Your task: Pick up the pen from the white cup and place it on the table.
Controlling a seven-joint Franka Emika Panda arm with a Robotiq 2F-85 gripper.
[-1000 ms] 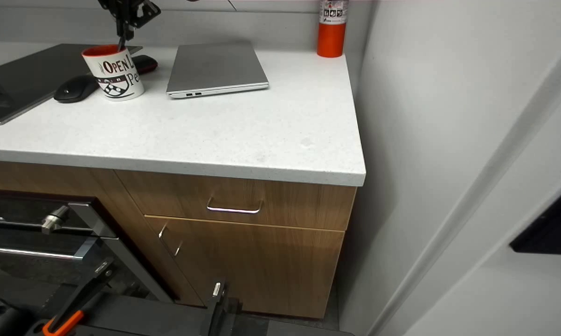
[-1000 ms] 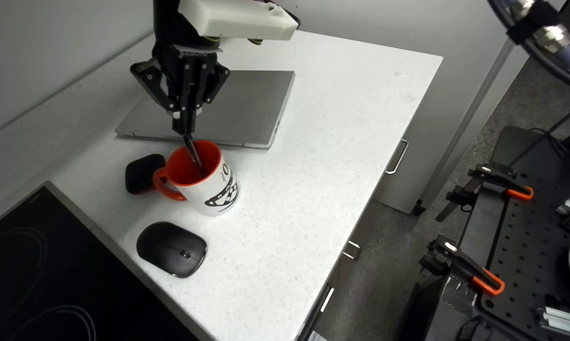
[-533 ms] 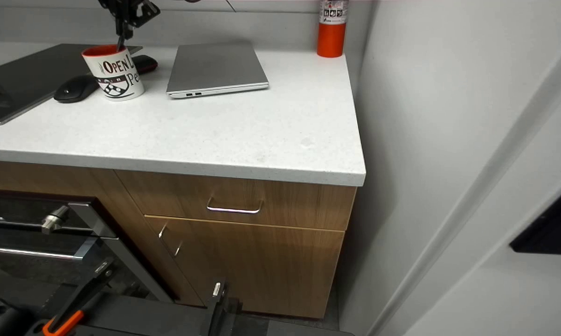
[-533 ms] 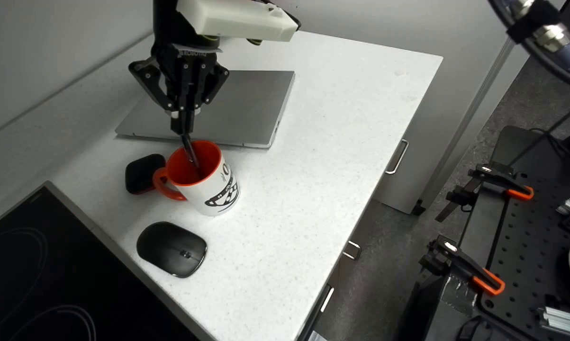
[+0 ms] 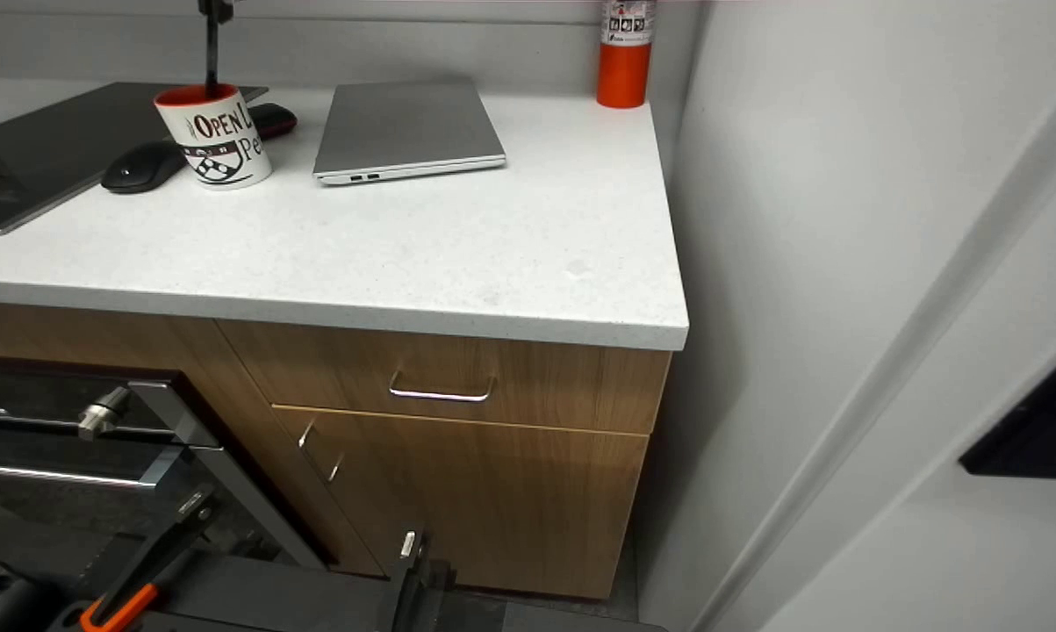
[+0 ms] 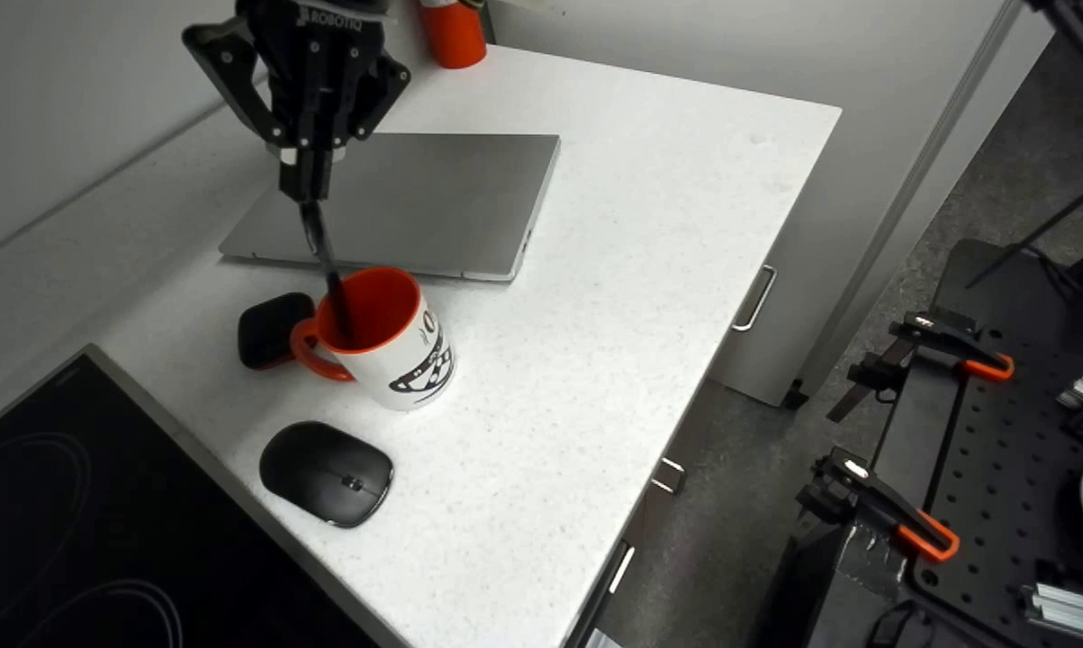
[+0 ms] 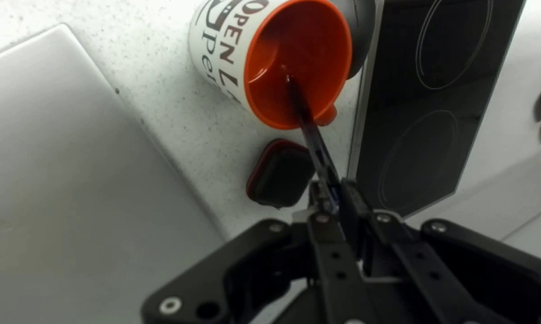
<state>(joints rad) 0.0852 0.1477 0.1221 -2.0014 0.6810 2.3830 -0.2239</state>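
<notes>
I point my black, jointed gripper (image 6: 305,187) downward, clenched on the thin, straight, dark pen (image 6: 320,238), whose lower end is inside the cylindrical white mug (image 6: 392,360), black-lettered and red-orange within, upright on the speckled white countertop (image 6: 550,405).

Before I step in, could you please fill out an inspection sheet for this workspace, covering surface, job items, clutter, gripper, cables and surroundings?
Surface: white, speckled table; faint mark in an exterior view.
Job's things: white cup upright on the table; pen slanted, its lower end inside the cup.
Clutter: closed grey laptop, black mouse and dark red-trimmed case near the cup; red canister near a corner of the table.
Grippers: one gripper, shut on the pen above the cup.
Cables: dark cable at the upper right of an exterior view.
Surroundings: dark cooktop beside the mouse, closed wooden drawer under the table, black platform with orange-handled clamps.
</notes>
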